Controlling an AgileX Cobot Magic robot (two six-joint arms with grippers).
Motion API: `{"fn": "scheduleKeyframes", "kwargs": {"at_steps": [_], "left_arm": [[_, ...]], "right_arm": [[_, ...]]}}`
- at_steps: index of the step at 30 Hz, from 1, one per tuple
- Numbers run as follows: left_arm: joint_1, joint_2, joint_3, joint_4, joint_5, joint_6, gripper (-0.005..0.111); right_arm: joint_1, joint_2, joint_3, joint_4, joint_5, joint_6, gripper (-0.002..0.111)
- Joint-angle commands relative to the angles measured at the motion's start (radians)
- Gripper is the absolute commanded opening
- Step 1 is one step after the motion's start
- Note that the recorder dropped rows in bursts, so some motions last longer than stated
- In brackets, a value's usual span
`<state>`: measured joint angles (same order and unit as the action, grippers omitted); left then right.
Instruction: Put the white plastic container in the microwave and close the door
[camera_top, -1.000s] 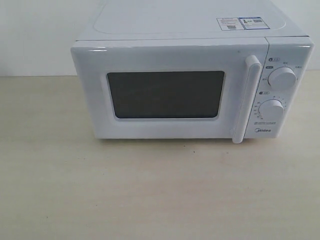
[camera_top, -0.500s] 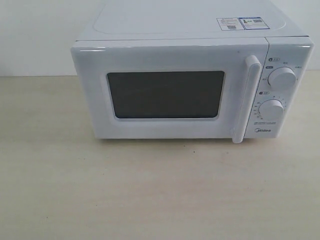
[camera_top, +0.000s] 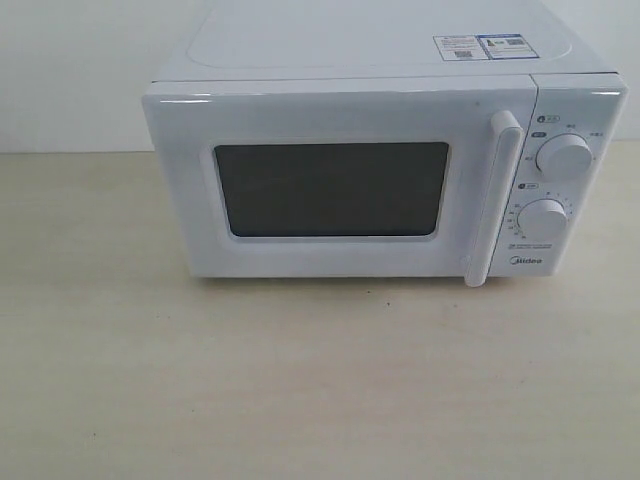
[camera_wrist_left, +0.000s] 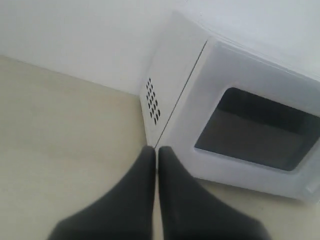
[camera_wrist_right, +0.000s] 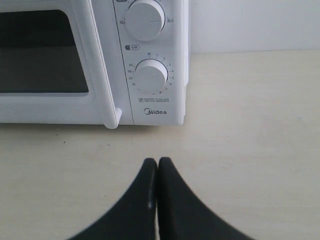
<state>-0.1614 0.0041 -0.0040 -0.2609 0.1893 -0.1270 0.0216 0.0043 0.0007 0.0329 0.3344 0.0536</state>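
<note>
The white microwave (camera_top: 380, 170) stands at the back of the pale table (camera_top: 300, 380). Its door (camera_top: 330, 185), with the dark window and the long white handle (camera_top: 495, 200), is shut. The white plastic container shows in no view. My left gripper (camera_wrist_left: 157, 149) is shut and empty, off the microwave's (camera_wrist_left: 235, 115) vented side and near its front corner. My right gripper (camera_wrist_right: 158, 161) is shut and empty too, over the table in front of the dial panel (camera_wrist_right: 152, 75). Neither gripper appears in the exterior view.
A white wall (camera_top: 70, 70) runs behind the table. Two round dials (camera_top: 562, 157) sit on the microwave's right panel, and stickers (camera_top: 485, 46) lie on its top. Bare table surface stretches in front of the microwave.
</note>
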Motion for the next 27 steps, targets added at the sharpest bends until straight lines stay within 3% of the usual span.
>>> {"fn": "scheduleKeyframes", "kwargs": {"at_steps": [1,8,20,27], "left_arm": [[0.003,-0.004,0.004,0.212,0.014,-0.056,0.004],[0.003,-0.004,0.004,0.253,0.049,0.07,0.004],[0.003,-0.004,0.004,0.251,0.117,0.068,0.004],[0.086,-0.004,0.004,0.253,0.117,0.098,0.004]], "right_arm": [[-0.002,-0.004,-0.001,-0.001,-0.002,-0.001,0.0],[-0.002,-0.004,-0.001,-0.001,-0.002,-0.001,0.0],[-0.002,-0.004,-0.001,-0.001,-0.002,-0.001,0.0],[-0.002,-0.004,-0.001,-0.001,-0.002,-0.001,0.0]]}}
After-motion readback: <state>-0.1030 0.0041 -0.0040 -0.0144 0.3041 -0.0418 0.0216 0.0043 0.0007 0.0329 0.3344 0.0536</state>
